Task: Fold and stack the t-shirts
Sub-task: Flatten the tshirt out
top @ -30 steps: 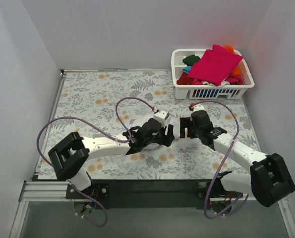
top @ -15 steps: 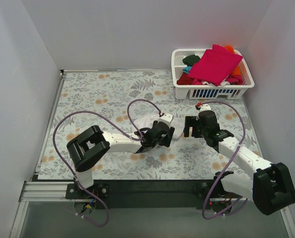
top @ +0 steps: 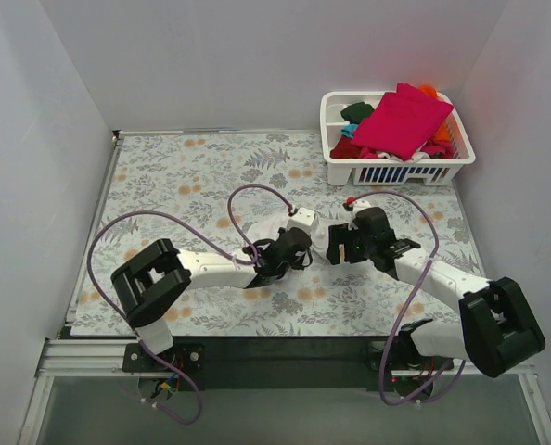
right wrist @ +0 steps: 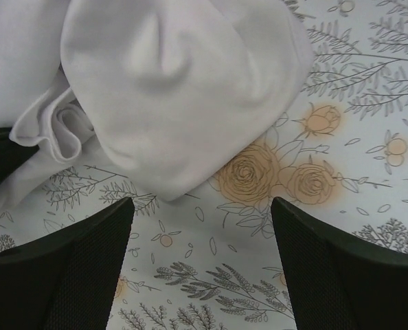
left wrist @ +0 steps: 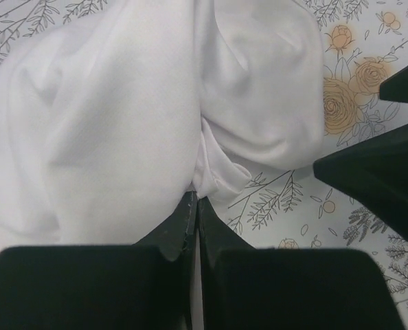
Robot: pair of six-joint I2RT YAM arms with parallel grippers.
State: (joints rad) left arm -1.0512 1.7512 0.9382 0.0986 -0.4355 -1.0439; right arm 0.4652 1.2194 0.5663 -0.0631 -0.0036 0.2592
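left fingers seemingly around white t-shirt

No readable text, labels, brands or numbers show in any view.

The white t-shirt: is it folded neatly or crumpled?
Crumpled. The white t-shirt lies in rounded lumps with loose creases, no flat fold visible; the left gripper is shut on its edge.
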